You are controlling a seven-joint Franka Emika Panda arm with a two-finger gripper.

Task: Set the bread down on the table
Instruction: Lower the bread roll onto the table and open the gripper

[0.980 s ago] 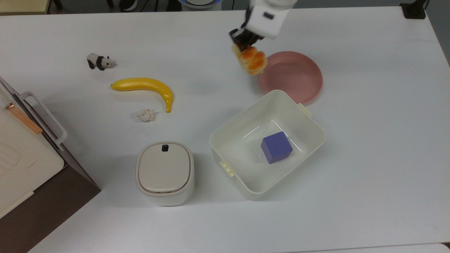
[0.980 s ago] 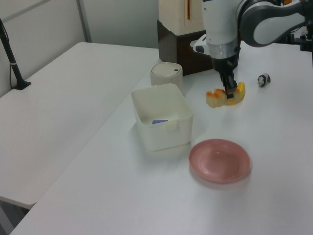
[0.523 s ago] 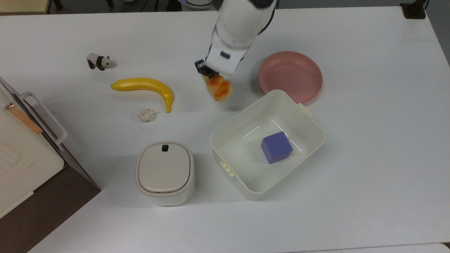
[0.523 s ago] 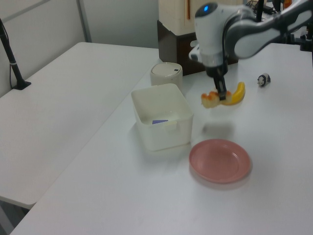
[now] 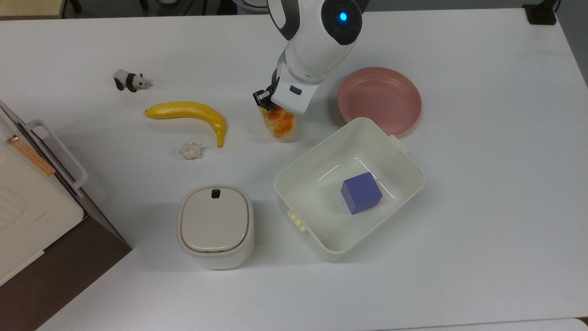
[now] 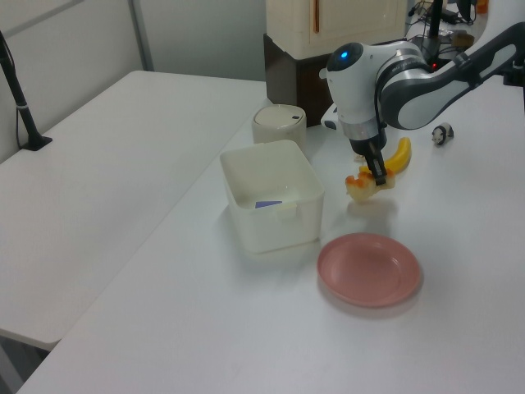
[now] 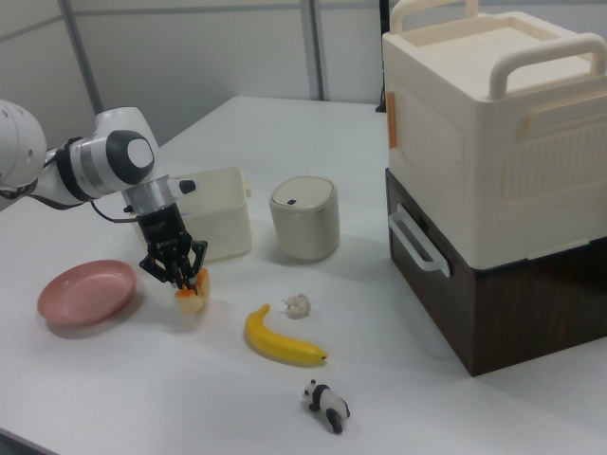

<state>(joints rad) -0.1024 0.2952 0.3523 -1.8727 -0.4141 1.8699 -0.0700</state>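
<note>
The fingers (image 7: 176, 268) are pinched in on the bread (image 5: 279, 123), so the gripper (image 5: 271, 106) has the bun clamped by one end with barely any gap between the 2 black tips. The bread looks right down at the table (image 5: 482, 193), its lower end touching or almost touching the white top, I honestly can't tell which. In the top view it sits between the banana (image 5: 190, 114) on the top view's left and the pink plate (image 5: 381, 99) on the top view's right, just above the corner of the cream tub (image 5: 321, 243). The tub holds 1 purple cube (image 5: 361, 192) and nothing is stacked on it. From the left view the bread (image 6: 362, 185) hangs under the gripper (image 6: 376, 175) just past the tub (image 6: 271, 226), with the plate (image 6: 369, 269) nearer the camera. In the right view the bun (image 7: 193, 292) is just beside the plate (image 7: 85, 293), apart from it. Also on the table: a little crumpled off-white wad (image 5: 191, 150) near the banana's tip, a panda figure (image 5: 130, 81) further off, a lidded white bin (image 5: 215, 226), and a big cream box on a brown cabinet (image 7: 493, 180) at the edge.
</note>
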